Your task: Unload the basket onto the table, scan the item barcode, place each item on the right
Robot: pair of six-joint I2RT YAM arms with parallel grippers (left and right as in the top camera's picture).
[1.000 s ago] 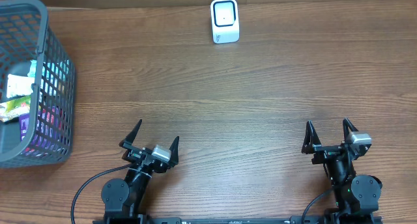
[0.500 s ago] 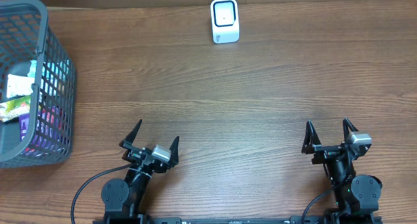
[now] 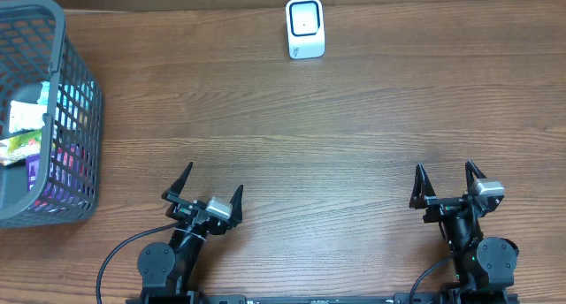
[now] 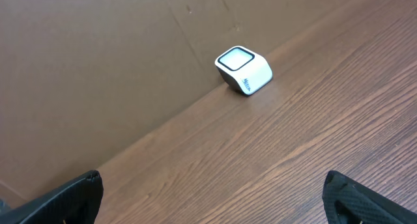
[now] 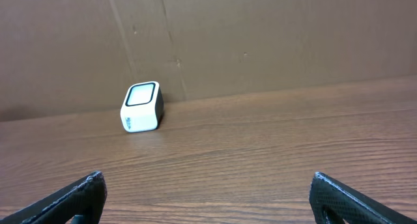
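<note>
A small white barcode scanner (image 3: 305, 27) with a dark window stands at the table's far edge; it also shows in the left wrist view (image 4: 244, 70) and the right wrist view (image 5: 141, 106). Packaged items (image 3: 26, 132) lie inside a grey mesh basket (image 3: 75, 83) at the far left; no barcode is readable. My left gripper (image 3: 210, 186) rests open near the front edge, left of centre, with nothing between its fingers. The right gripper (image 3: 446, 181) stands open at the front right, also empty. Both are far from the basket and the scanner.
A brown cardboard wall (image 5: 260, 35) backs the table behind the scanner. Bare wooden tabletop (image 3: 318, 136) stretches between the grippers and the scanner. Black cables (image 3: 115, 255) loop by the left arm's base.
</note>
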